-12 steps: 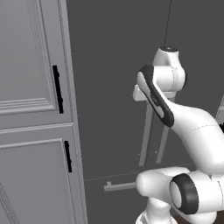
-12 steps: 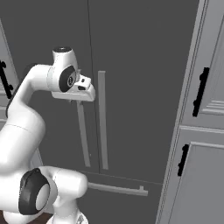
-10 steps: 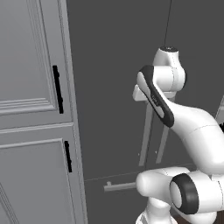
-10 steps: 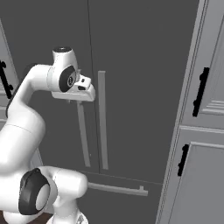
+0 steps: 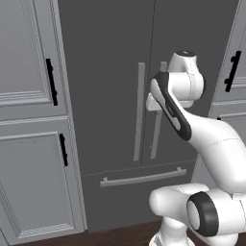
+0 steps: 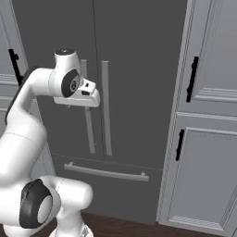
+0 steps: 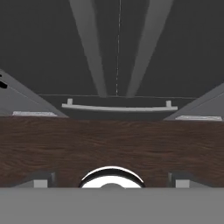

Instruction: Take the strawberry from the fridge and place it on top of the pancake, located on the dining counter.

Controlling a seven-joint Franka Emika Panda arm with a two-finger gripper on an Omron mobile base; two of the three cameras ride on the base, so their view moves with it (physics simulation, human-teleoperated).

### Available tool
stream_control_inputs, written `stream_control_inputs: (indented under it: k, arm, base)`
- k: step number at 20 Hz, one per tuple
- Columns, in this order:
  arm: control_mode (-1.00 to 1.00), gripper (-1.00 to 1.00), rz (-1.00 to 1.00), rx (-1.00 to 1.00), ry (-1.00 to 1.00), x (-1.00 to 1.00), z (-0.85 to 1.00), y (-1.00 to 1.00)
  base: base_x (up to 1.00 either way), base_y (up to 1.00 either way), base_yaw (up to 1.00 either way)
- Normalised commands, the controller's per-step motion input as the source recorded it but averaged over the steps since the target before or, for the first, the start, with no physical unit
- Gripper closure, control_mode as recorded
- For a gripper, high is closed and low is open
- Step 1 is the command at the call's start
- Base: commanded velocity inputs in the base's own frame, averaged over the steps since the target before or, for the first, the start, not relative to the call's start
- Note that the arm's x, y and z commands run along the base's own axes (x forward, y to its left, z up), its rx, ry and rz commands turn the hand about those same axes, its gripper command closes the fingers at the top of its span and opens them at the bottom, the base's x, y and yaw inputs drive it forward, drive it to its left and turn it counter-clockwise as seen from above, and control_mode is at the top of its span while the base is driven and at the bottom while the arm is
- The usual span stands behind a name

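Observation:
The fridge [image 5: 110, 86] is a tall dark grey unit straight ahead, and both its doors are shut. Two long bar handles [image 6: 106, 109] run down either side of the centre seam, and a drawer handle [image 5: 143, 177] crosses the bottom drawer. My hand [image 6: 78, 98] hangs in front of the handles at mid height and points down at the floor. In the hand view my gripper [image 7: 111, 180] is open, its fingertips [image 7: 41, 179] wide apart with nothing between them. The strawberry is hidden. The pancake and the dining counter are out of view.
Light grey panelled cabinets with short black handles flank the fridge on the left [image 5: 33, 120] and on the right [image 6: 203, 115]. Dark wood floor [image 7: 109, 140] lies between the base and the fridge drawer.

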Motion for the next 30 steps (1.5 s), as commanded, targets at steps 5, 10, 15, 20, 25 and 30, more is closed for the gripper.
stream_control_inputs:
  k: [5, 10, 15, 20, 25, 30]
  arm:
    - [1.00, -1.00, 0.00, 0.00, 0.00, 0.00, 0.00, 0.00]
    - [1.00, -1.00, 0.00, 0.00, 0.00, 0.00, 0.00, 0.00]
    - [1.00, -1.00, 0.00, 0.00, 0.00, 0.00, 0.00, 0.00]
    - [1.00, -1.00, 0.00, 0.00, 0.00, 0.00, 0.00, 0.00]
    - [-1.00, -1.00, 0.10, 0.03, -0.17, 0.29, -0.13, -0.16]
    - [-1.00, -1.00, 0.02, 0.03, -0.35, 0.71, 0.06, 0.01]
  base:
    - [-0.02, -0.26, 0.00]
    - [-0.16, 0.00, 0.00]
    - [-0.43, 0.00, 0.00]
    - [-0.27, 0.00, 0.00]
    - [0.00, 0.00, 0.00]
    - [0.00, 0.00, 0.00]
